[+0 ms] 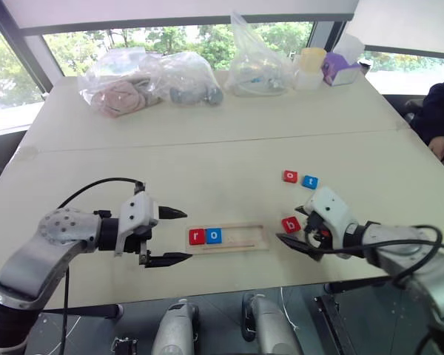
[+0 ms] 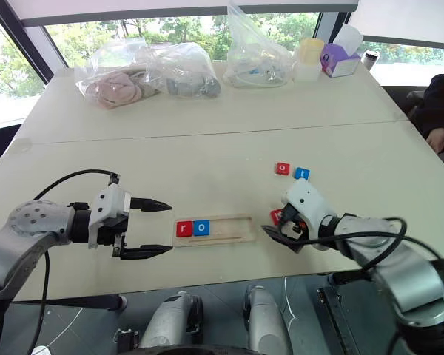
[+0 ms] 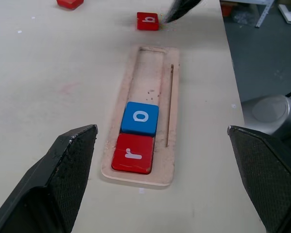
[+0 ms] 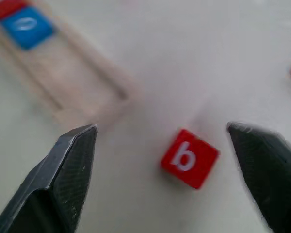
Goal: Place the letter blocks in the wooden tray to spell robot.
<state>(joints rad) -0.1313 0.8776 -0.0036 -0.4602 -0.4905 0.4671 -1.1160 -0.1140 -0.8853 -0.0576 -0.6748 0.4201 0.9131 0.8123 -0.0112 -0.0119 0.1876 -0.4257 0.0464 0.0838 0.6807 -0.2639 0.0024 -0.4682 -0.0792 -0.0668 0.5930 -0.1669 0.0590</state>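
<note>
Red r (image 1: pixel 197 237) and blue o (image 1: pixel 214 236) are seated in the wooden tray (image 1: pixel 244 238) near the counter's (image 1: pixel 207 163) front edge. Both pincers are spread apart — right pincer (image 1: pixel 300 235) over the loose red b (image 1: pixel 290 225), left pincer (image 1: pixel 176 237) empty.

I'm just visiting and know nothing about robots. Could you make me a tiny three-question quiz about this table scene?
1. True or false: the long pale wooden tray already holds two square letter tiles.
2. Which letter is on the red tile lying on the table between the right tool's fingers: A) t, B) b, C) r?
3. Fill in: the blue tile in the tray shows the letter ___.

Key: 1 true; 2 B; 3 o.
</note>
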